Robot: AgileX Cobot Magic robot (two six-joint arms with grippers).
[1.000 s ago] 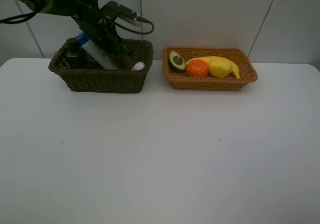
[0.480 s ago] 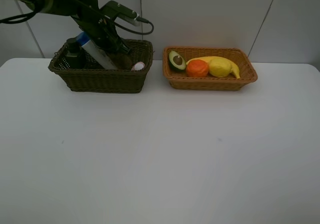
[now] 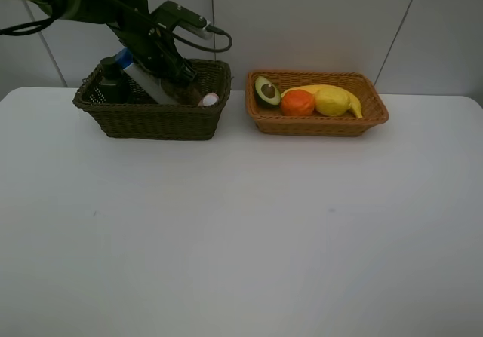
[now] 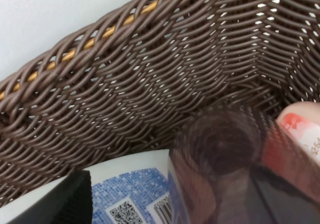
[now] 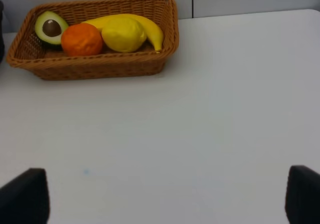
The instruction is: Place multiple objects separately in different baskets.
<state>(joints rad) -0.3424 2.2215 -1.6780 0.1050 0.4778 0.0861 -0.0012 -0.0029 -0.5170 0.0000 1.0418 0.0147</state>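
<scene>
Mauve cup (image 3: 183,90) inside dark basket (image 3: 151,118), exterior high view, under left jaws (image 3: 178,81); jaw state unclear here. Blue-capped bottle (image 3: 139,77) leans across basket; green bottle (image 3: 111,81) at its 9 o'clock; pink bottle's white cap (image 3: 209,99) at cup's 4 o'clock. Tan basket (image 3: 317,124) at 3 o'clock on bench (image 3: 241,231) holds avocado half (image 3: 266,91), orange (image 3: 297,102), lemon (image 3: 330,101), banana (image 3: 349,99).

Left wrist view: cup (image 4: 225,159) seen down its mouth, between dark jaw tips; contact not discernible. Bottle label (image 4: 135,199) beside; pink bottle (image 4: 302,126) at cup's other side.

Right wrist view: right jaws (image 5: 160,196) spread wide, holding nothing, over bare bench; tan basket (image 5: 95,66) at 11 o'clock.
</scene>
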